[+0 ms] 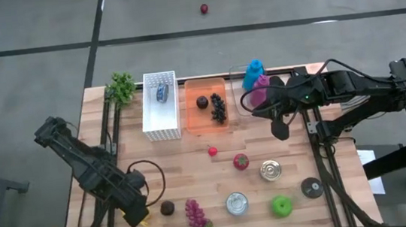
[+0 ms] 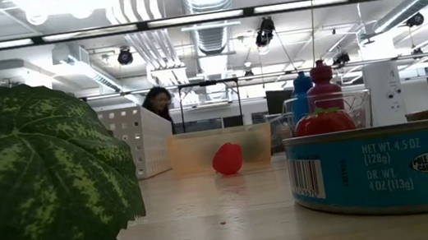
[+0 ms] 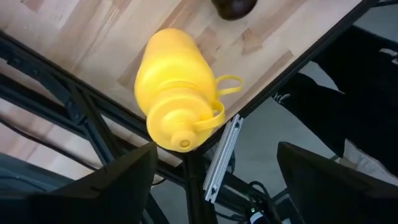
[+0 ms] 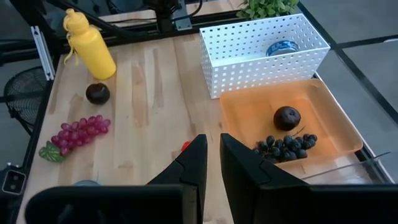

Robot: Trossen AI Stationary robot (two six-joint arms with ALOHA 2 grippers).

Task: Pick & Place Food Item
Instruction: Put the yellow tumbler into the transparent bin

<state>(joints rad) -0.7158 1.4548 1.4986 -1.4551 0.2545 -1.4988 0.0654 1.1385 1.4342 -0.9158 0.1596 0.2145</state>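
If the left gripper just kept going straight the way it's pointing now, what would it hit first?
Most likely the yellow bottle, which sits directly ahead of the open left gripper at the table edge, though how near it is remains unclear.

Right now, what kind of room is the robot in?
Probably a lab or workshop. Pipes and strip lights run across the bare ceiling, the wooden table holds toy food like purple grapes, and the concrete floor is taped.

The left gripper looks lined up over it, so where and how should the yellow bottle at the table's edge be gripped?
Grip the yellow bottle across its broad round body, coming from above with the open left gripper. The narrow cap and thin loop would likely slip.
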